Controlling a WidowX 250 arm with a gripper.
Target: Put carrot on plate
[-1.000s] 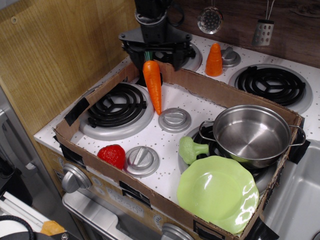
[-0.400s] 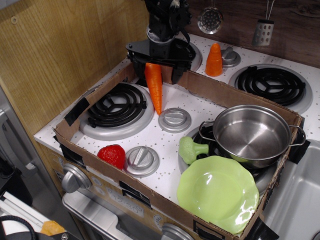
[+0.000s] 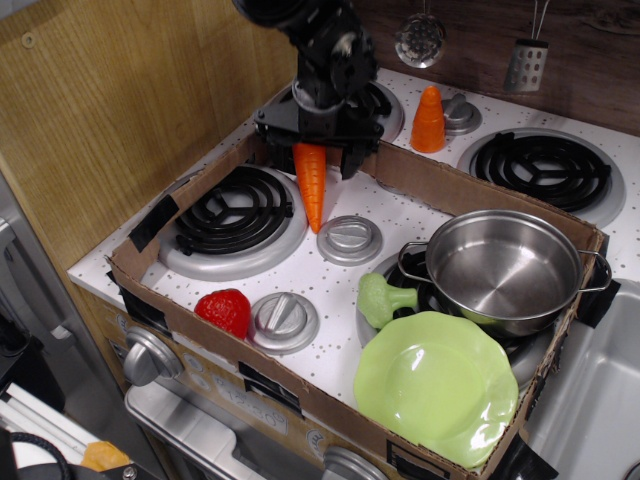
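Note:
The long orange carrot rests point-down on the toy stove, between the front-left burner and a silver knob. My gripper is directly above it and is open around its top end; the green stub is hidden inside the jaws. The tip of the carrot is on the stove top. The lime-green plate with the wavy rim lies at the front right inside the cardboard box, far from the gripper, with nothing on it.
A cardboard box wall rings the stove top. A steel pot sits behind the plate, a green broccoli to its left, a red toy at front left. A short orange cone stands beyond the box.
The gripper has moved down and slightly right over the carrot, and the arm now leans in from the upper left. The carrot's top sits deeper between the open jaws, with its green stub hidden.

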